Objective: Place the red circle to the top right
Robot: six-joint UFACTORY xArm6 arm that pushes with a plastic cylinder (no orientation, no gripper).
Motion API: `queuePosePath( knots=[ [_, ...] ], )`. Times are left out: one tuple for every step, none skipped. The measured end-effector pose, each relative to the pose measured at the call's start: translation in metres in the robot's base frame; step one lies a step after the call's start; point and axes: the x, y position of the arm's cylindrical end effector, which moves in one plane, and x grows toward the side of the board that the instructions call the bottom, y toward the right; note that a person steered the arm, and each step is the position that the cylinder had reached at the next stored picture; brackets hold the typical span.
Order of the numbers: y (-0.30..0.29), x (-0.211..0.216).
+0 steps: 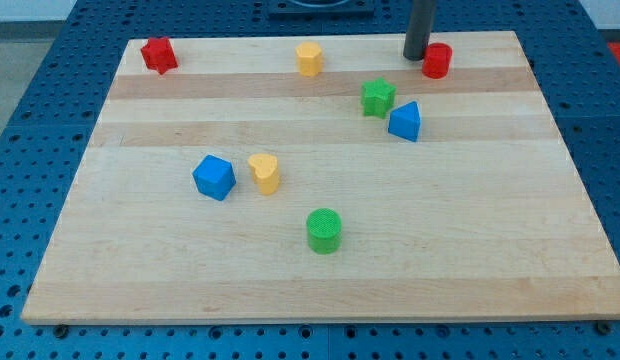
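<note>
The red circle [437,61] stands near the top edge of the wooden board [320,280], right of the middle. My tip [417,57] is right beside it on its left, touching or nearly touching it. The rod rises out of the view's top.
A red star [159,54] sits at the top left. A yellow hexagon [309,59] is at the top centre. A green block [378,97] and a blue triangle [405,122] lie below the red circle. A blue cube [214,177], a yellow heart [265,173] and a green circle [324,230] sit lower.
</note>
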Motion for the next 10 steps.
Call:
queuePosePath(
  knots=[
    [-0.003, 0.000],
    [-0.008, 0.000],
    [-0.012, 0.001],
    [-0.012, 0.009],
    [-0.012, 0.019],
    [-0.012, 0.025],
    [-0.012, 0.026],
    [-0.010, 0.026],
    [-0.004, 0.027],
    [0.005, 0.028]
  ],
)
